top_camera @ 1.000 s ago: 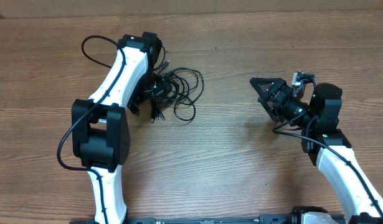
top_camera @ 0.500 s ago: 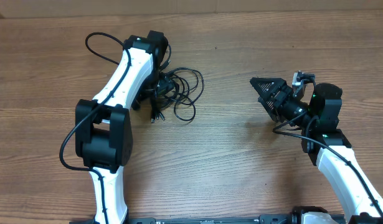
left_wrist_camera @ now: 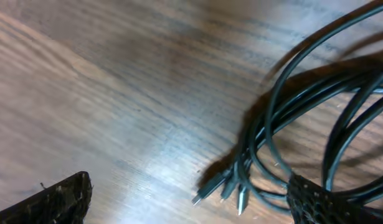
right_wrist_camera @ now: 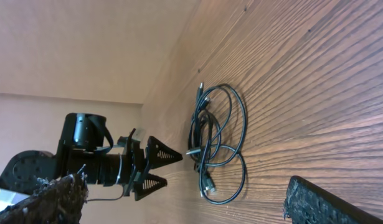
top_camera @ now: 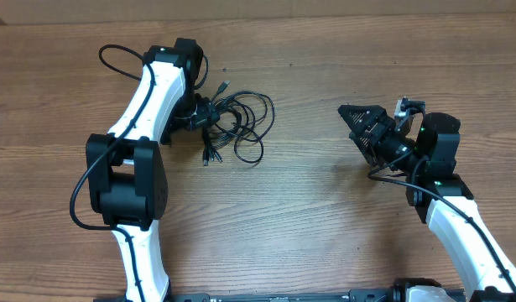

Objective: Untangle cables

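Note:
The cables (top_camera: 241,126) lie as a knotted bundle of thin black cords with loose loops on the wooden table, left of centre. My left gripper (top_camera: 202,115) is at the bundle's left edge. In the left wrist view it (left_wrist_camera: 191,196) is open, with three small plug ends (left_wrist_camera: 223,188) and cord loops (left_wrist_camera: 316,106) on the table between its fingers; it grips nothing. My right gripper (top_camera: 351,117) is open and empty, well to the right of the bundle and pointing at it. The right wrist view shows the cables (right_wrist_camera: 217,134) and the open left gripper (right_wrist_camera: 155,167) in the distance.
The left arm's own thicker black wire (top_camera: 115,59) loops out at the back left. The table's far edge (top_camera: 325,18) runs along the top of the overhead view. Bare wood (top_camera: 308,168) lies between the bundle and the right gripper.
My left arm has swung a little to the left, so its gripper sits at the bundle's left edge. The cables have barely shifted. The right arm has not moved.

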Robot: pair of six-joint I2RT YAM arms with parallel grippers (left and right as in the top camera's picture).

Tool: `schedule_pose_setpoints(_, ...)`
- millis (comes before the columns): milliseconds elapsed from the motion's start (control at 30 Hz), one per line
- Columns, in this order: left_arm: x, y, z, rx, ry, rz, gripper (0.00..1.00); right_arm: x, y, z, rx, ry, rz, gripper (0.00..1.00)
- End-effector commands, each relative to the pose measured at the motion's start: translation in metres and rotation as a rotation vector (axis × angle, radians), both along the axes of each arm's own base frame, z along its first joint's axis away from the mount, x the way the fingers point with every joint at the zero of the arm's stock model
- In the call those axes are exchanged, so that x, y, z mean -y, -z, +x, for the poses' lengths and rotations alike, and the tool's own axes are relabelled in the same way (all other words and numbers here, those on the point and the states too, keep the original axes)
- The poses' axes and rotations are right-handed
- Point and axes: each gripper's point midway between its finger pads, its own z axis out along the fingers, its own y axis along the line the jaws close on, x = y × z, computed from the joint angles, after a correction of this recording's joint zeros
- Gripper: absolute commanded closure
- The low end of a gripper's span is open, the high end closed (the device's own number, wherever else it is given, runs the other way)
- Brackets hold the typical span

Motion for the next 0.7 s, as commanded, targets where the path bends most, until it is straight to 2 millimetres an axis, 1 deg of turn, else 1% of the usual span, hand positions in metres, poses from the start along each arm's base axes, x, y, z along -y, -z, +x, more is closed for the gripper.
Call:
schedule_pose_setpoints(0, 0.004, 0.016, -0.005, -0.024, 0.021, 0.021, 0.00, 0.006, 0.002, 0.002, 0.004, 0.024, -0.018, 0.00)
schedule_pose_setpoints(100, 0.005, 0.029, -0.011, -0.033, -0.001, 0.025, 0.00, 0.007, 0.003, 0.003, 0.000, 0.034, -0.023, 0.00)
schedule_pose_setpoints(200, 0.004, 0.051, -0.027, -0.066, -0.058, 0.030, 0.00, 0.008, 0.006, 0.002, -0.014, 0.037, -0.024, 0.00)
schedule_pose_setpoints(300, 0.007, 0.061, -0.031, -0.071, -0.060, 0.008, 0.01, 0.008, 0.006, 0.002, -0.014, 0.037, -0.024, 0.00)
schedule_pose_setpoints(467, 0.011, 0.065, -0.026, -0.045, -0.052, -0.001, 0.00, 0.007, 0.006, 0.002, -0.014, 0.037, -0.024, 0.00)
schedule_pose_setpoints(633, 0.023, 0.066, -0.017, -0.002, -0.039, -0.012, 0.00, 0.008, 0.006, 0.002, -0.014, 0.038, -0.025, 0.00)
schedule_pose_setpoints(667, 0.025, 0.066, -0.016, 0.006, -0.034, -0.013, 0.06, 0.008, 0.006, 0.002, -0.014, 0.037, -0.025, 0.00)
